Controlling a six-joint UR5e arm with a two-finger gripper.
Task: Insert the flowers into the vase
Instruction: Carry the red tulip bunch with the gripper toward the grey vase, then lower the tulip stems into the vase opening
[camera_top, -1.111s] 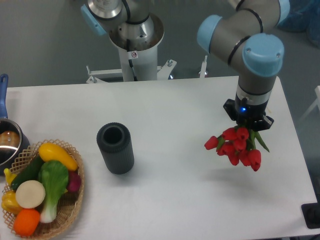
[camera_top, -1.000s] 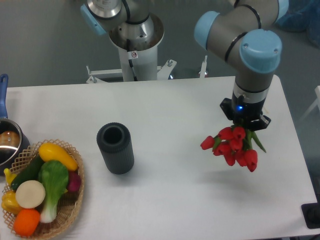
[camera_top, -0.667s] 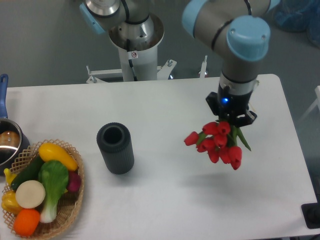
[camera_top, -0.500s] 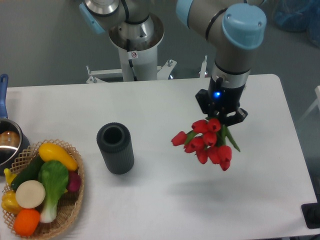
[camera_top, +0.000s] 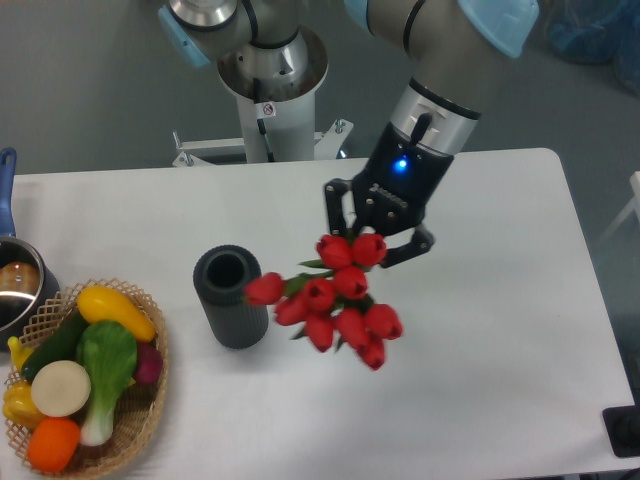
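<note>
Fingers (camera_top: 375, 240) appear clamped on stems of red tulip bunch (camera_top: 330, 305), right of dark ribbed cylindrical vase (camera_top: 231, 297); light, floppy, best gripped low.

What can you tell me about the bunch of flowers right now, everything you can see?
The flowers are a bunch of red tulip buds with bits of green stem and leaf showing, and they look artificial. The pincer grips them from above, so they hang over the white table. The leftmost bud overlaps the right side of the dark ribbed vase in the picture; none is in its mouth.
</note>
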